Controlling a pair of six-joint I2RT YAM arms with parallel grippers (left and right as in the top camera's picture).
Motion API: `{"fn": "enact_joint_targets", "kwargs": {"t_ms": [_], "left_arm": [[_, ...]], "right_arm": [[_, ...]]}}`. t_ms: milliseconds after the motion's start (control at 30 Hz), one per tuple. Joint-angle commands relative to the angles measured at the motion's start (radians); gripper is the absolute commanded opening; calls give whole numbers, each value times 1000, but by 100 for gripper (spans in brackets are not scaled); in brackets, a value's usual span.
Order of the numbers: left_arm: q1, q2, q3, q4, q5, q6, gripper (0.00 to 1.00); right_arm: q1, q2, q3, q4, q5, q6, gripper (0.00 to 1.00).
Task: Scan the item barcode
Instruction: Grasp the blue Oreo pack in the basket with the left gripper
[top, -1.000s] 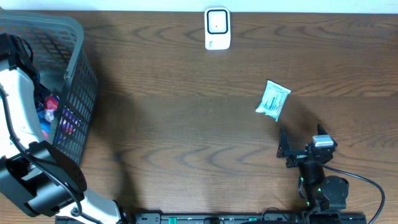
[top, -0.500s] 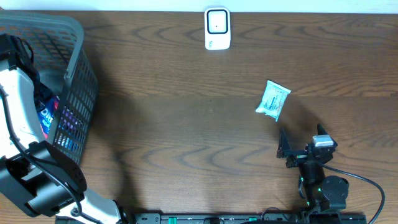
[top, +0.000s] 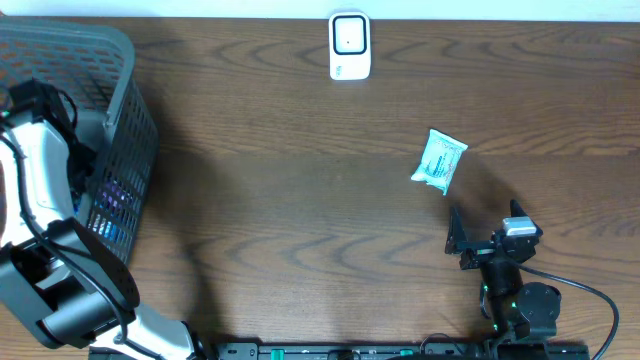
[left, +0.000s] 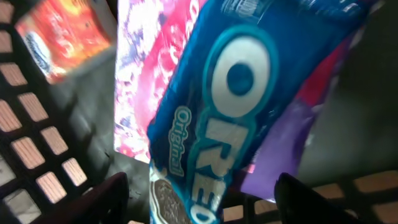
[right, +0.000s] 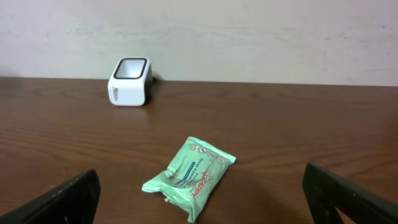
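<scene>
l arm reaches down into the grey mesh basket (top: 135, 130) at the far left of the table (top: 280, 200), since that's where the unscanned stock sits. left gripper (left: 208, 199) is released: fingers spread wide, one each side of the low end of a blue oreo original pack (left: 230, 106), not pinching it, nothing held. looks lined up to grab that pack, prob the item to scan next. basket contents in the wrist view: the oreo pack lies slanted on top, a pink-and-white packet (left: 149, 74) under it on the left, an orange-red packet (left: 65, 37) off in the far left corner, and a purple packet (left: 280, 149) poking out from under the right side. all loosely piled, so closing on the oreo alone w/o catching the purple one needs care. the white barcode scanner (top: 349, 45) stands at the far edge, centre, window up, well apart from the basket. a green wipes-type packet (top: 439, 160) lies flat on the right, near the right gripper (top: 485, 235), which is parked low w/ jaws wide open & empty, pointing toward the packet and the scanner beyond; can't tell if that packet is done or waiting.
</scene>
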Motion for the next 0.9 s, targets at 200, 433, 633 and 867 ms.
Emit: {"fn": "enact_joint_targets", "kwargs": {"t_ms": [200, 433, 633, 867], "left_arm": [[2, -11, -42, 29, 0, 9, 37], [2, -11, -54, 30, -57, 24, 45], [3, -11, -111, 56, -94, 23, 52], [3, -13, -125, 79, -95, 20, 13]], "right_arm": [[8, -5, -2, -3, 4, 14, 99], [8, -5, -2, -3, 5, 14, 99], [8, -5, -2, -3, 5, 14, 99], [8, -5, -2, -3, 4, 14, 99]]}}
